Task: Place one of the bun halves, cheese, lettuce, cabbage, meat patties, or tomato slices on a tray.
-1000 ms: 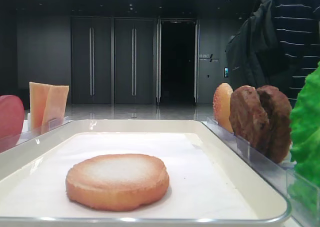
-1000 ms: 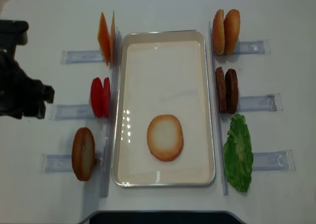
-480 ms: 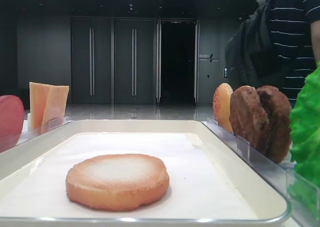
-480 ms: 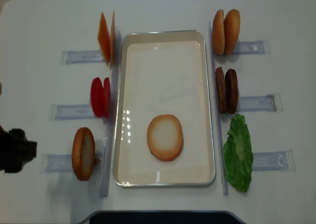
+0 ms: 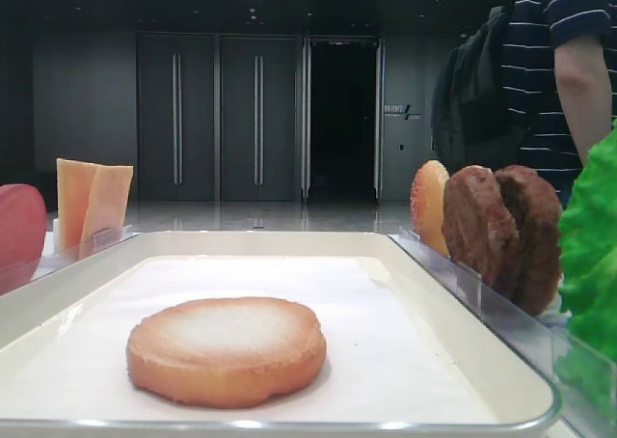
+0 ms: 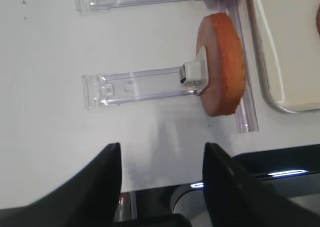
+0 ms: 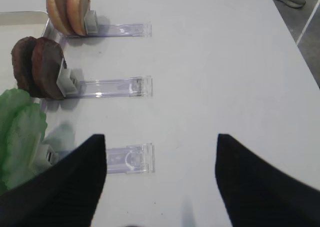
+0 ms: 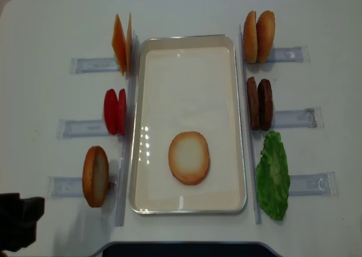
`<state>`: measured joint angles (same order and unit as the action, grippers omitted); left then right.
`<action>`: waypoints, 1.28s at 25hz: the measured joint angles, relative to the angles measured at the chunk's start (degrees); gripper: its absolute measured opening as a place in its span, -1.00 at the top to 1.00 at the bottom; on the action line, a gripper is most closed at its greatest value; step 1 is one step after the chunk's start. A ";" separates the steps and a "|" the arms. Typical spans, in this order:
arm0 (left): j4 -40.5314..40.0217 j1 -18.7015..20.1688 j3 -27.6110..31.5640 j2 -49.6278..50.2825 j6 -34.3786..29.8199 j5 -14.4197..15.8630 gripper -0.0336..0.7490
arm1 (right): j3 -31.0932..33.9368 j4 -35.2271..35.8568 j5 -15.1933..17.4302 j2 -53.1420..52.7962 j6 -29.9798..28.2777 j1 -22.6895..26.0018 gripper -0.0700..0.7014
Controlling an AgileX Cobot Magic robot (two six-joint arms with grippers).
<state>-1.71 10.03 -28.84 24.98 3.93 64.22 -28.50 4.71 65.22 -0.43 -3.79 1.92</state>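
So one bun half (image 8: 189,158) lies flat in the tray (image 8: 186,40), near end, pale face up. The other ingredients stand in their clear holders (image 8: 80,128) along both sides: cheese (image 8: 122,43), tomato slices (image 8: 115,111) and a lone bun (image 8: 95,176) on the left, two more buns (image 8: 259,36), meat patties (image 8: 259,103) and lettuce (image 8: 273,175) on the right.

Left gripper (image 6: 160,179) sits over bare tabletop (image 8: 51,98) with its fingers spread wide and holding nothing, the lone bun just ahead of it. Right gripper (image 7: 160,182) also wide and empty, off beside the lettuce holder.

What I'd worry about: those upright pieces only lean on small clips, so a sloppy approach could topple one or shove its holder into the tray rim. Lettuce is floppy too, likely to slip from a pinch.

Hard to see: the overhead catches only a dark corner of the left arm and no right arm at all. Both wrist views show the fingertips. No cabbage that I can make out
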 joint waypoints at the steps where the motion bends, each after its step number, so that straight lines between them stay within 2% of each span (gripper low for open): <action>1: 0.36 0.00 0.54 -1.28 -0.98 -0.44 -0.11 | 0.00 0.00 0.00 0.00 0.00 0.00 -0.41; 11: 1.01 0.00 1.72 -11.94 -3.26 -0.85 -0.11 | 0.00 0.00 0.00 0.00 0.00 0.00 -0.41; 23: 1.02 -0.07 1.72 -17.71 -3.32 -0.79 -0.11 | 0.00 0.00 0.00 0.00 0.00 0.00 -0.41; 32: 1.22 -6.64 1.72 -21.57 -3.32 -0.70 -0.11 | 0.00 0.00 0.00 0.00 0.00 0.00 -0.41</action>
<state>-0.48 3.40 -27.12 3.40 0.61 63.52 -28.50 4.71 65.22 -0.43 -3.79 1.92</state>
